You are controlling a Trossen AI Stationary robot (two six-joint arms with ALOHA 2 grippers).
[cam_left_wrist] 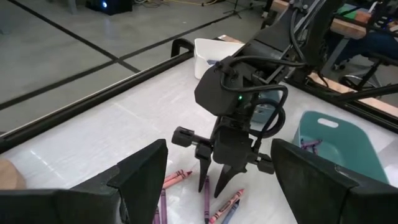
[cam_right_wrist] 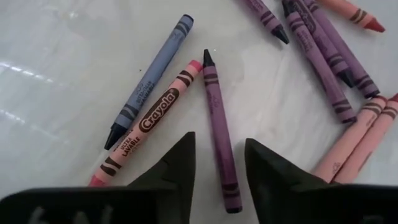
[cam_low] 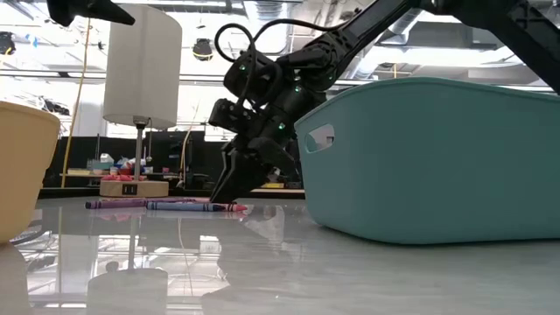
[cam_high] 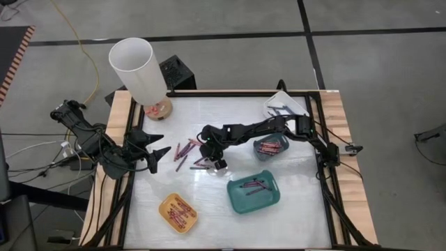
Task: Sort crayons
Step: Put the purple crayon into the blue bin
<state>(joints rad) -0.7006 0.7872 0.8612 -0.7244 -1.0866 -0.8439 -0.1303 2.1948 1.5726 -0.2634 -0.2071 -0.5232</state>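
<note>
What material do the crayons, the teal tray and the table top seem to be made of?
Crayons: probably wax in matte printed paper wrappers, with bare tips showing. Teal tray: likely moulded plastic, smooth with a slight sheen and a cut-out handle. Table top: unclear; a glossy white surface that reflects light.

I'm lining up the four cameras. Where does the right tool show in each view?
High view: right tool at table centre, over the loose crayons.
Low view: left of centre, tips down by crayons, beside the teal tray.
Left wrist view: centre, pointing down.
Right wrist view: bottom edge, straddling a purple crayon.
Shared landmark: the loose crayons.
</note>
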